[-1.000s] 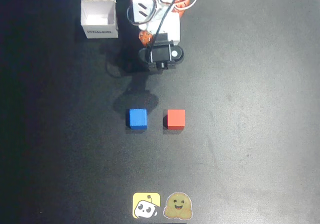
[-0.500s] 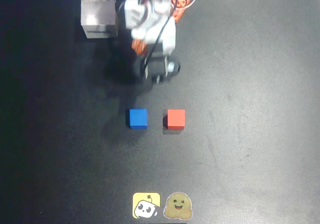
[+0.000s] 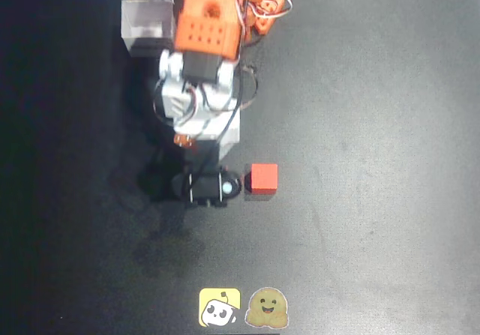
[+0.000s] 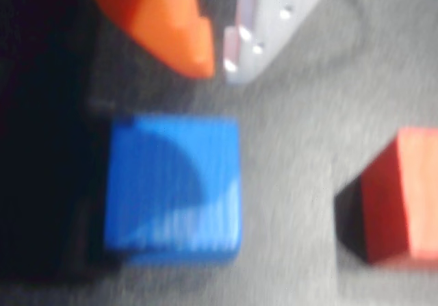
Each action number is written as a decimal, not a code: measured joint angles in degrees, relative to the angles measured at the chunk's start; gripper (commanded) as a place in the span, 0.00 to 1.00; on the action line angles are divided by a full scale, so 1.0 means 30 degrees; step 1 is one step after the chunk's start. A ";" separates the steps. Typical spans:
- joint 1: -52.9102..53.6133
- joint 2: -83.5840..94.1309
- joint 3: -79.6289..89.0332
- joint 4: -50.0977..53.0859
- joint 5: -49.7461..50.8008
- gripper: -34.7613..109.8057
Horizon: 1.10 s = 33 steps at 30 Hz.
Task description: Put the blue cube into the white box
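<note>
Wrist view: the blue cube (image 4: 172,188) sat flat on the dark desk (image 4: 294,183), directly below the gripper (image 4: 217,58) in the picture and a touch to picture-left. The orange finger (image 4: 164,18) and the grey finger (image 4: 263,29) tips were close together above the cube's top edge, not touching it and holding nothing. Gap looked narrow, but with the blur I could not tell whether the gripper was parted or closed.

The cube was square to the frame, no long axis, faces roughly aligned with the finger line. The red cube (image 4: 400,196) lay apart at picture-right, tilted corner-on in this view.

Overhead view: the arm (image 3: 202,73) reached down the frame, its wrist end (image 3: 214,187) covering the blue cube's spot, just left of the red cube (image 3: 264,177). The white box (image 3: 146,26) stood at upper left, beside the arm's base, well apart from the cubes.

Judgement: approach phase; the gripper likely needs to advance down-frame and straddle the cube.
</note>
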 measured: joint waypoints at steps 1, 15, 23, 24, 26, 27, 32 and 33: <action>0.0000 -0.0352 -0.0264 -0.0029 0.0000 0.24; -0.0615 -0.1201 -0.0645 -0.0557 0.1055 0.43; -0.1348 -0.2021 -0.0674 -0.1582 0.1494 0.44; -0.1436 -0.2139 -0.0674 -0.1787 0.1523 0.44; -0.1406 -0.2432 -0.0674 -0.2139 0.1523 0.44; -0.1318 -0.2637 -0.0674 -0.2344 0.1523 0.44; -0.1318 -0.3574 -0.0674 -0.3252 0.1523 0.43; -0.1318 -0.3721 -0.0615 -0.3486 0.1523 0.42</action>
